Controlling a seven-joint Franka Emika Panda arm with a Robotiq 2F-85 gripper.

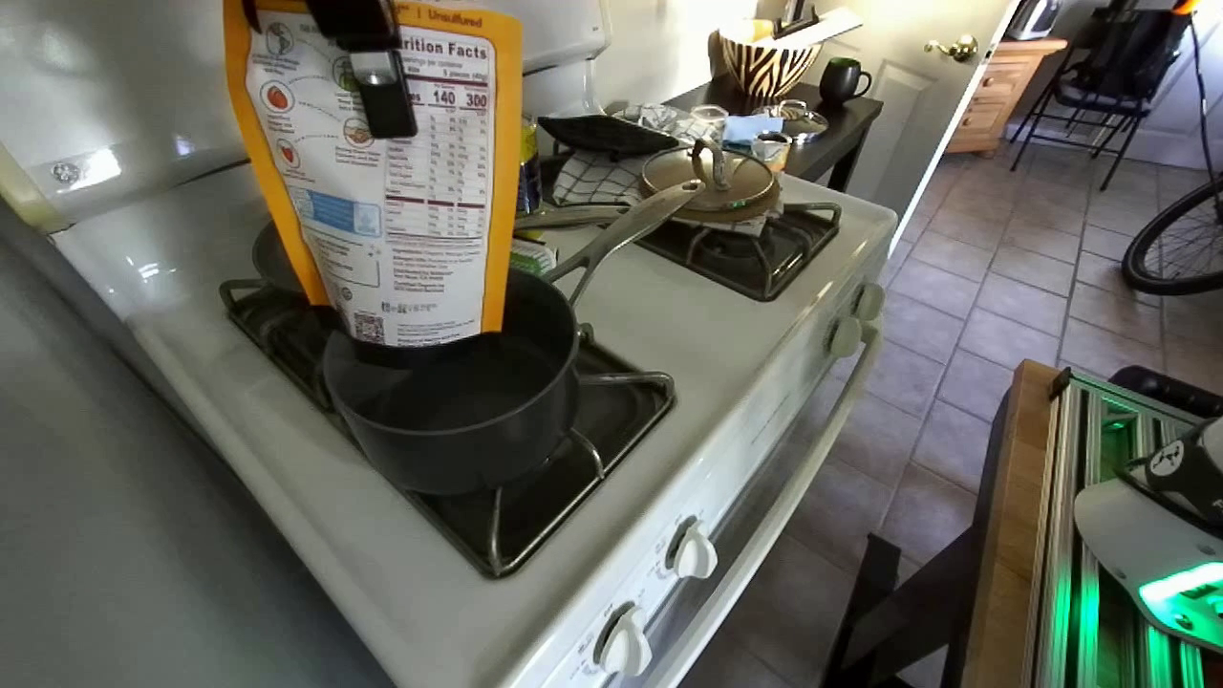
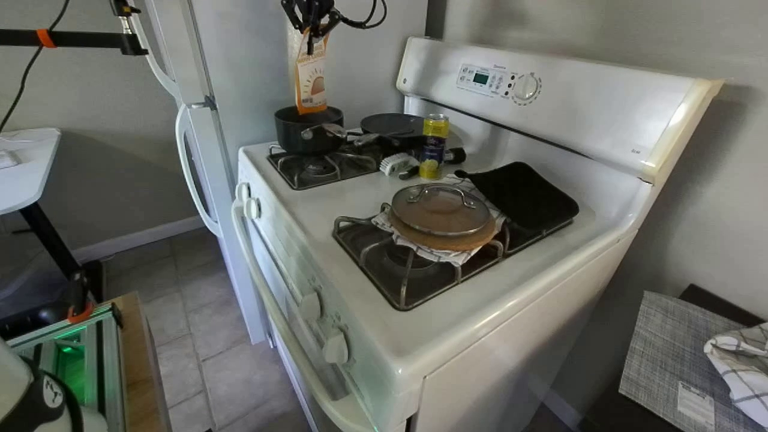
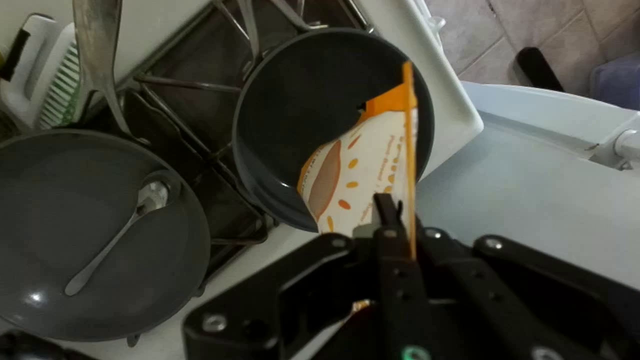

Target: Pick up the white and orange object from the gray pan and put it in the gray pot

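Note:
The orange pouch with a white label panel [image 1: 439,220] hangs upright over the gray pot; it also shows in an exterior view [image 2: 311,78] and the wrist view [image 3: 340,185]. My gripper [image 3: 407,215] is shut on its upper part; the gripper shows in both exterior views [image 1: 382,91] [image 2: 311,39]. The deep gray pot [image 1: 459,459] stands on a burner [image 2: 294,137] [image 3: 295,100]. The pouch's lower edge is around rim level; whether it is inside the rim I cannot tell. The shallow gray pan [image 3: 60,200] sits beside the pot and holds a spoon [image 3: 107,250].
The pot's handle [image 1: 631,225] and the pan's handle [image 3: 97,45] stick out over the stove. A yellow can [image 2: 433,147] and a white brush [image 2: 398,164] stand near the pan. A lidded pan [image 2: 441,216] is on another burner beside a black mitt [image 2: 522,195]. The refrigerator [image 2: 252,72] flanks the pot.

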